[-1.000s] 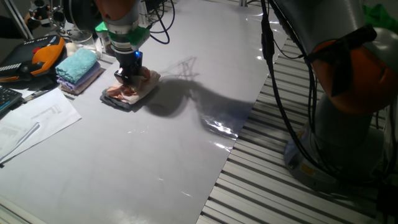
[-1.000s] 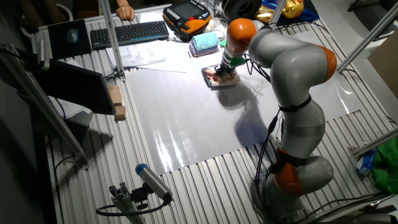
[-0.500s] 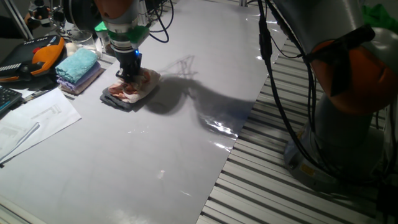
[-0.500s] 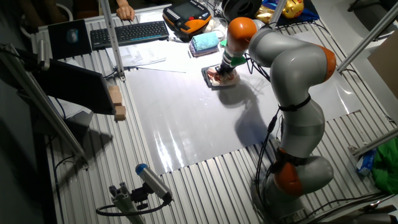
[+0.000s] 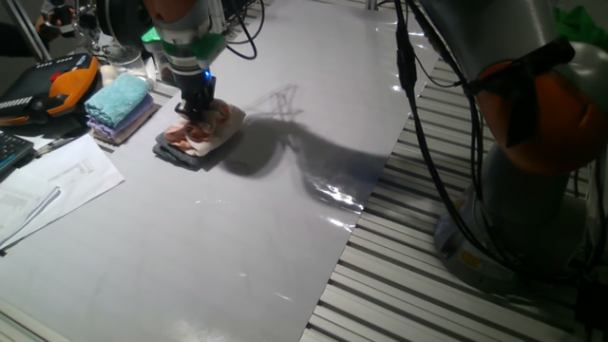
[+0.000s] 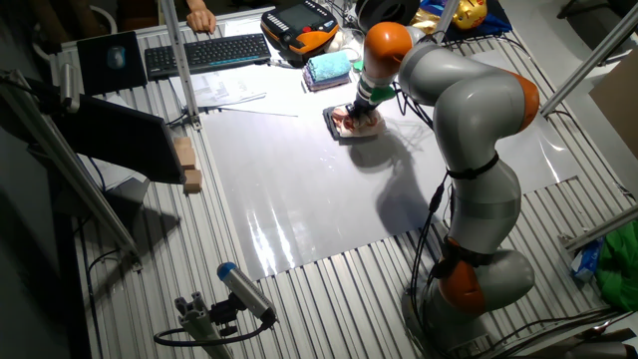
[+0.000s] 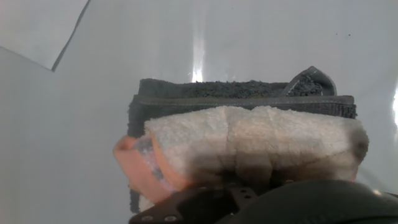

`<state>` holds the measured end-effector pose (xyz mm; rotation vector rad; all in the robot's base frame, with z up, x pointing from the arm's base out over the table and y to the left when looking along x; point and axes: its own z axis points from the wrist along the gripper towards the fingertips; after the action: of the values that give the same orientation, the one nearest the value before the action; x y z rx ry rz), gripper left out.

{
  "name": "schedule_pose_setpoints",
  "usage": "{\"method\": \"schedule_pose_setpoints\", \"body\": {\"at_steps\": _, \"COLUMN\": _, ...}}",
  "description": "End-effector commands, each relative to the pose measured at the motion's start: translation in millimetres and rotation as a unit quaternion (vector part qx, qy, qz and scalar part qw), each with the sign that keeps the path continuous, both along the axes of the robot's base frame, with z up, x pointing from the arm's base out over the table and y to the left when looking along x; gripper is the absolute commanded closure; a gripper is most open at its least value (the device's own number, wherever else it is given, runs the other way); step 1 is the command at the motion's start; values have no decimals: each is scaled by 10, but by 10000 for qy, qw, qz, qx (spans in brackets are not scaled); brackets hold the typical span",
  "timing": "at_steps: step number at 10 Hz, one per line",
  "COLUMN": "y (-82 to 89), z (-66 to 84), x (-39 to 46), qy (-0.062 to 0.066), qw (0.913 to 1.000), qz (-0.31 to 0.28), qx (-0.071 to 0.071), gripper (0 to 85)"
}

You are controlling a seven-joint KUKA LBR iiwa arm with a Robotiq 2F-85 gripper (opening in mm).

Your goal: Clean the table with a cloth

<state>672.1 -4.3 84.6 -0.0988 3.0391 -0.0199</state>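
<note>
The pale pink and peach cloth (image 5: 217, 131) lies bunched on top of a dark grey cloth (image 5: 180, 155) at the far left of the glossy white table (image 5: 285, 218). My gripper (image 5: 198, 119) comes straight down into the cloth's middle and is shut on it. From the other fixed view, the gripper (image 6: 362, 110) stands over the cloth (image 6: 351, 124) near the far edge of the table (image 6: 299, 189). In the hand view the cloth (image 7: 261, 143) fills the lower frame, creased at its centre, with the dark grey cloth (image 7: 236, 93) beneath it; my fingertips are hidden.
A folded teal-blue towel (image 5: 119, 97) sits just left of the cloths. Paper sheets (image 5: 47, 190), an orange-black pendant (image 5: 66, 85) and a keyboard (image 6: 207, 50) lie beyond. Wooden blocks (image 6: 186, 165) rest on the slatted grating. The arm's base (image 5: 532, 190) stands at the right.
The gripper has risen slightly over the cloth, which now looks more gathered under the fingers. The other cloths have not moved.
</note>
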Motion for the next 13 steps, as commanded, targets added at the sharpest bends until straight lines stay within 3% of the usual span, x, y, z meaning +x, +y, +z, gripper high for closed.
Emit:
{"method": "schedule_pose_setpoints", "body": {"at_steps": 1, "y": 1, "z": 21, "x": 1, "qy": -3, "qw": 10000, "qz": -13, "qx": 6, "gripper": 850}}
{"method": "schedule_pose_setpoints", "body": {"at_steps": 3, "y": 2, "z": 82, "x": -2, "qy": -18, "qw": 10000, "qz": -43, "qx": 24, "gripper": 850}}
{"method": "schedule_pose_setpoints", "body": {"at_steps": 8, "y": 15, "z": 400, "x": -44, "qy": 81, "qw": 9999, "qz": -113, "qx": 15, "gripper": 850}}
{"method": "schedule_pose_setpoints", "body": {"at_steps": 10, "y": 49, "z": 464, "x": -44, "qy": 89, "qw": 9998, "qz": -173, "qx": 74, "gripper": 850}}
{"method": "schedule_pose_setpoints", "body": {"at_steps": 13, "y": 144, "z": 764, "x": -89, "qy": 209, "qw": 9994, "qz": -275, "qx": -5, "gripper": 850}}
